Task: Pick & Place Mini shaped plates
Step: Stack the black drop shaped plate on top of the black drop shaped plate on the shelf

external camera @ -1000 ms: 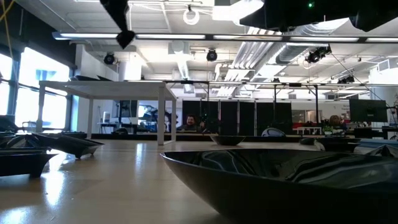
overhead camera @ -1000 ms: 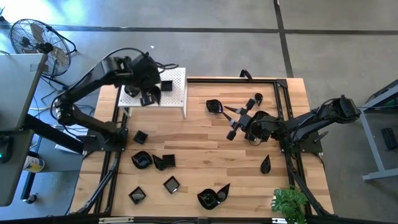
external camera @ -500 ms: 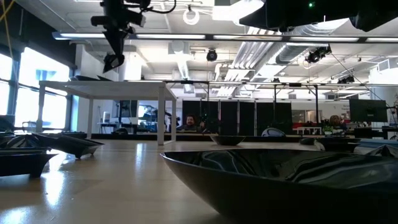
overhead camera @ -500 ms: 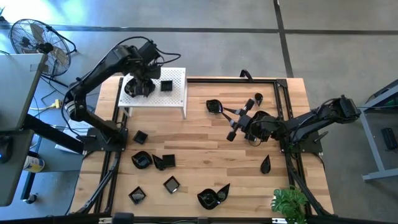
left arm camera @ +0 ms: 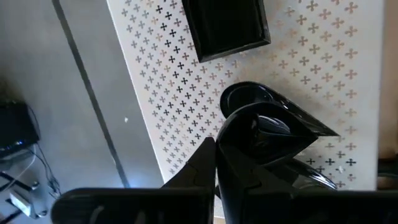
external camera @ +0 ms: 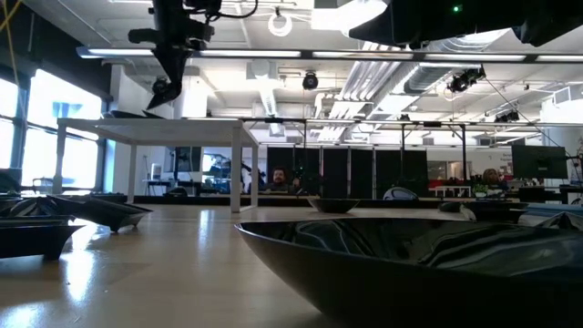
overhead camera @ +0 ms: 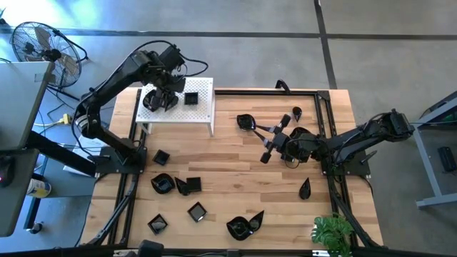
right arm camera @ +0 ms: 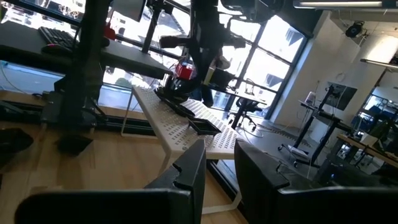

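- A glossy black teardrop plate point(left arm camera: 273, 134) sits pinched between the left gripper's point(overhead camera: 161, 100) jaws, pointed tip sticking out to one side, just above the white stand point(overhead camera: 202, 108).
- Just beyond those clenched jaws a square black plate point(left arm camera: 225, 26) lies flat on the stand, whose metal top is punched all over with small crosses.
- Whether the held plate touches the stand I cannot tell; the jaws hide its underside.
- The right gripper point(overhead camera: 275, 140) hovers over the wooden counter point(overhead camera: 235, 171), jaws parted and empty, with a leaf-like plate point(overhead camera: 246, 122) near one fingertip.
- More shiny black plates are scattered well away from both jaws: squares point(overhead camera: 196, 211), a wavy round one point(overhead camera: 162, 184), a small teardrop point(overhead camera: 305, 189).
- In the low view a big dark plate rim point(external camera: 410, 264) fills the foreground, cut off at the edge.
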